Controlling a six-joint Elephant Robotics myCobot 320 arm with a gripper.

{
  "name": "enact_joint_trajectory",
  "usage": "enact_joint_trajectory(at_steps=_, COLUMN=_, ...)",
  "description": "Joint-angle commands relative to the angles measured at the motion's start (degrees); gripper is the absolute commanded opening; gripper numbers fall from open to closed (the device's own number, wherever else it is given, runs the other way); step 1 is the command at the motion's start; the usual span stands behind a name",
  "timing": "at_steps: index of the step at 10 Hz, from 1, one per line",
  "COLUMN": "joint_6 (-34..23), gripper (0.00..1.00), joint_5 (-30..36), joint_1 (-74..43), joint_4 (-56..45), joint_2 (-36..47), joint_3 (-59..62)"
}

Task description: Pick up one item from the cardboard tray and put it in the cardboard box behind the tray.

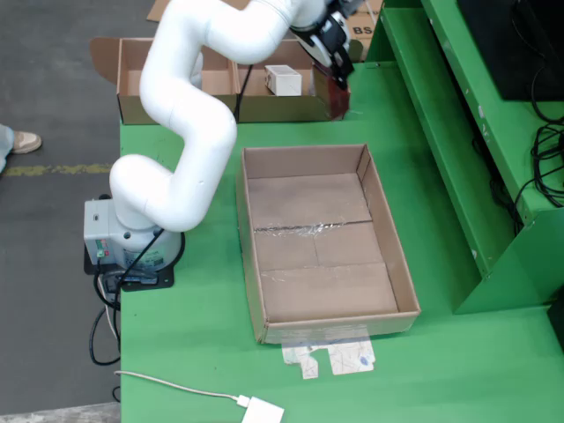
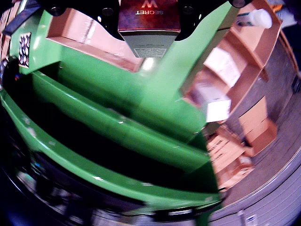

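While the green surface point(image 1: 423, 370) fills most of the fixed view, the largest thing on it is the cardboard tray point(image 1: 401, 264) at the centre, and it looks bare inside, so the pick seems done. At 12 o'clock from the tray sits the cardboard box point(image 1: 132, 75), open-topped, with a white carton point(image 1: 284, 79) already in it. The white arm point(image 1: 189, 106) reaches from its base at 9 o'clock up toward 1 o'clock. Its hand point(image 1: 333, 55) is clenched on a dark reddish packet point(image 2: 149, 21), hanging at the box's right end, just about over the wall. By my judgement the carry is nearly finished; what remains is lowering and releasing. In the riding view the packet's long axis runs out from the hand, its pale end pointing down toward the surface
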Motion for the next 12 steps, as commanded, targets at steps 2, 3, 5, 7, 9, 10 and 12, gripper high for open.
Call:
enact_joint_trajectory(at_steps=2, joint_6=2.0, gripper=0.00, joint_5=-1.4, joint_1=8.1, joint_4=-1.2, joint_2=2.1, joint_3=1.4)
enact_joint_trajectory(at_steps=3, joint_6=3.0, gripper=0.00, joint_5=-2.0, joint_1=10.6, joint_4=-2.6, joint_2=2.9, joint_3=1.4)
enact_joint_trajectory(at_steps=5, joint_6=4.1, gripper=0.00, joint_5=-2.6, joint_1=13.0, joint_4=-3.9, joint_2=3.6, joint_3=1.4)
enact_joint_trajectory(at_steps=7, joint_6=4.6, gripper=0.00, joint_5=-3.6, joint_1=16.0, joint_4=-2.1, joint_2=2.7, joint_3=1.4)
enact_joint_trajectory(at_steps=9, joint_6=4.8, gripper=0.00, joint_5=-5.4, joint_1=20.3, joint_4=-0.4, joint_2=2.4, joint_3=1.4)
enact_joint_trajectory(at_steps=10, joint_6=4.6, gripper=0.00, joint_5=-6.2, joint_1=21.9, joint_4=1.2, joint_2=1.9, joint_3=1.4)
enact_joint_trajectory(at_steps=12, joint_6=3.5, gripper=0.00, joint_5=-7.2, joint_1=24.4, joint_4=3.6, joint_2=1.1, joint_3=1.4)
